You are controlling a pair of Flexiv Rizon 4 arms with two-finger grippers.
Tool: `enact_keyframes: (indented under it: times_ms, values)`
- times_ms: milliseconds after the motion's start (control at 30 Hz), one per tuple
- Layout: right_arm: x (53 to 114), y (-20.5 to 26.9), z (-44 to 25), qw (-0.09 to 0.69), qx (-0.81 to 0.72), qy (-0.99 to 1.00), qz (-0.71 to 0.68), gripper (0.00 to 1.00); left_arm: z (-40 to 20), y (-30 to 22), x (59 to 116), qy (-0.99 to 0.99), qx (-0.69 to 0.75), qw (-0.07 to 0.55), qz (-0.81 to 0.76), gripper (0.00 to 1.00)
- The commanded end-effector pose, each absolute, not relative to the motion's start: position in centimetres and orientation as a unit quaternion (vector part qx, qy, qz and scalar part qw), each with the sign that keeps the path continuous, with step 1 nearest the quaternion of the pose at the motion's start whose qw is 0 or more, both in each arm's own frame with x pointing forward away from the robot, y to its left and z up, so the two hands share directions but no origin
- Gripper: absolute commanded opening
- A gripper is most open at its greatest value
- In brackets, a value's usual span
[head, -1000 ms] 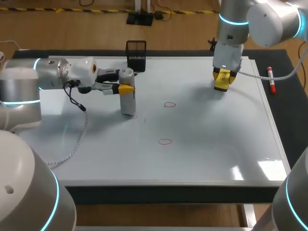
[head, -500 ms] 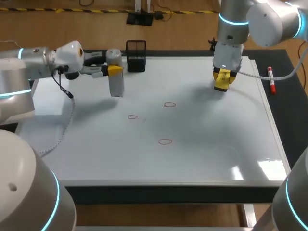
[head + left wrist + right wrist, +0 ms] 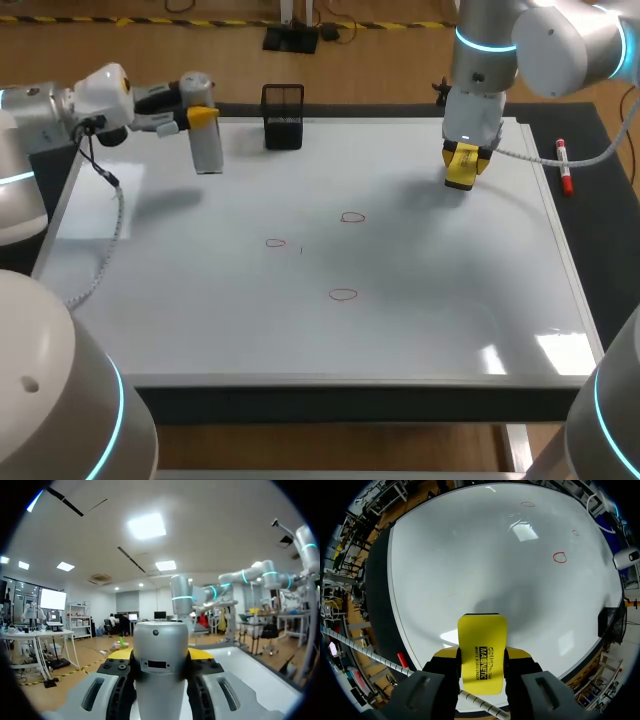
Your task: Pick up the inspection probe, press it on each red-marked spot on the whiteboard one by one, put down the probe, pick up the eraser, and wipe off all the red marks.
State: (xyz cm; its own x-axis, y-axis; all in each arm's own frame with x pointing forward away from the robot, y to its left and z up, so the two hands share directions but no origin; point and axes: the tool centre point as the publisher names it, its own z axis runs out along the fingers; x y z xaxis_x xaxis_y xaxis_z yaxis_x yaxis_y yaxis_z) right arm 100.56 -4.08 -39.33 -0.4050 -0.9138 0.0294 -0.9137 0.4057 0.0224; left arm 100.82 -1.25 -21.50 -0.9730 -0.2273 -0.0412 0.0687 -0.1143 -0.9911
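Probe [image 3: 159,640] in my left claw [image 3: 160,657]: matt grey metal. Eraser [image 3: 482,635] in my right claw [image 3: 481,656]: smooth yellow plastic; whiteboard [image 3: 470,555] beneath it glossy.

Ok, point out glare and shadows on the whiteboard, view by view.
Head view: glare patch on the whiteboard, near right corner; soft shadows under the probe and beside the eraser. Right wrist view: reflections mid-board, grey shadow ahead of the eraser. Left wrist view: board barely shows.

Room to pass: centre + near half of whiteboard [image 3: 450,330]; 3 red marks [image 3: 343,294] lie flat there, reachable from above. Obstacles: mesh holder [image 3: 283,117] upright at far edge, near probe [image 3: 206,150] clamped in left gripper [image 3: 203,117] over far-left corner. L-arm cable [image 3: 100,240] droops over left strip. Right gripper [image 3: 461,165] w/ eraser [image 3: 459,172] takes far-right area. Marker [image 3: 565,165] lies off board, right side.
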Motion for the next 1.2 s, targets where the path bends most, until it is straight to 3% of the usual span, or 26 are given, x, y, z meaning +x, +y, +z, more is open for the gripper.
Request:
enact_keyframes:
  times_ms: [33,300,633,1200]
  values:
    - [100.6,-4.2,-39.2,0.019,0.546,-0.838,0.000,0.00,-21.4,0.4,101.4,0.657,-0.065,0.106,-0.744,0.00]
    - [100.6,-4.2,-39.2,0.019,0.546,-0.838,0.000,0.00,-21.3,3.4,102.4,0.659,-0.083,0.126,-0.737,0.00]
    - [100.2,-3.5,-39.0,0.023,0.548,-0.836,0.008,0.00,-21.3,3.4,102.4,0.659,-0.083,0.126,-0.737,0.00]
    - [95.1,9.7,-36.9,0.001,0.629,-0.776,0.038,0.00,-21.3,3.4,102.4,0.659,-0.083,0.126,-0.737,0.00]
